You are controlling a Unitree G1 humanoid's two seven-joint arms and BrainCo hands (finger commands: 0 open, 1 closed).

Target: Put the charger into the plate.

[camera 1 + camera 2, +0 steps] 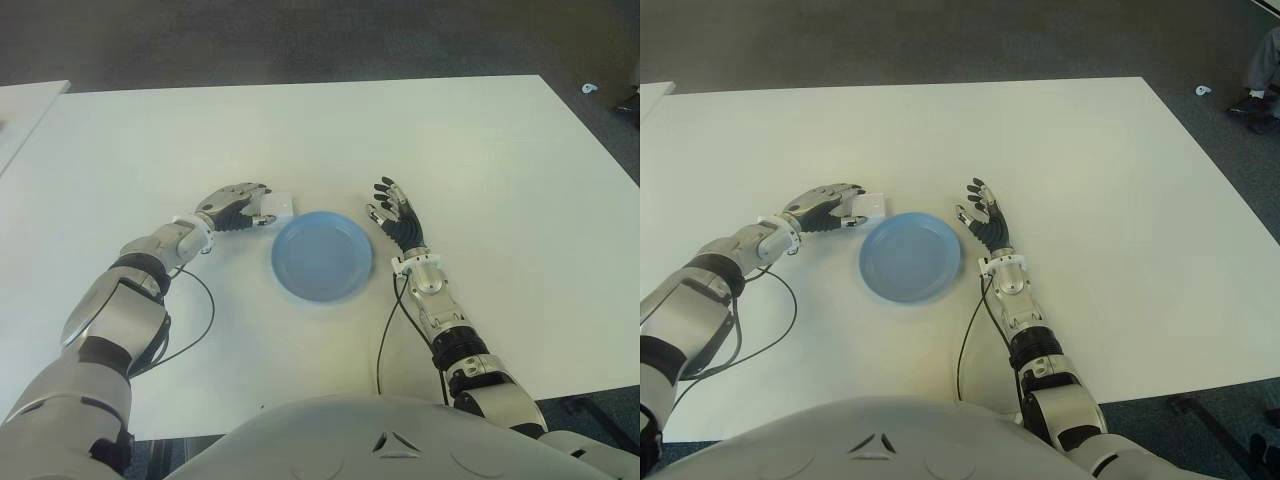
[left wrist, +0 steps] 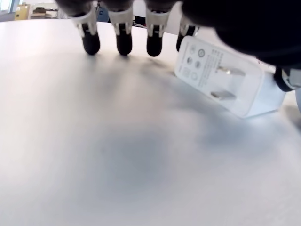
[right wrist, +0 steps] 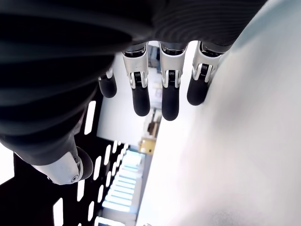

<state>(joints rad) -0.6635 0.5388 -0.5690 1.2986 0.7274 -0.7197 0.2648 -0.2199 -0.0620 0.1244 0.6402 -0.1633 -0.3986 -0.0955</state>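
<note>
The white charger [image 1: 279, 208] lies flat on the white table [image 1: 450, 130], just beyond the upper left rim of the blue plate [image 1: 322, 256]. My left hand [image 1: 238, 206] reaches over it from the left. In the left wrist view the fingertips [image 2: 123, 43] stand spread on the table beside the charger [image 2: 225, 82], whose two prongs face sideways. No finger closes around it. My right hand [image 1: 395, 212] shows just right of the plate, fingers [image 3: 169, 101] spread and holding nothing. Nothing lies in the plate.
A black cable [image 1: 205, 310] loops on the table beside my left forearm, and another [image 1: 385, 340] runs along my right forearm. A second white table edge [image 1: 25, 110] shows at the far left. Dark carpet lies beyond the table.
</note>
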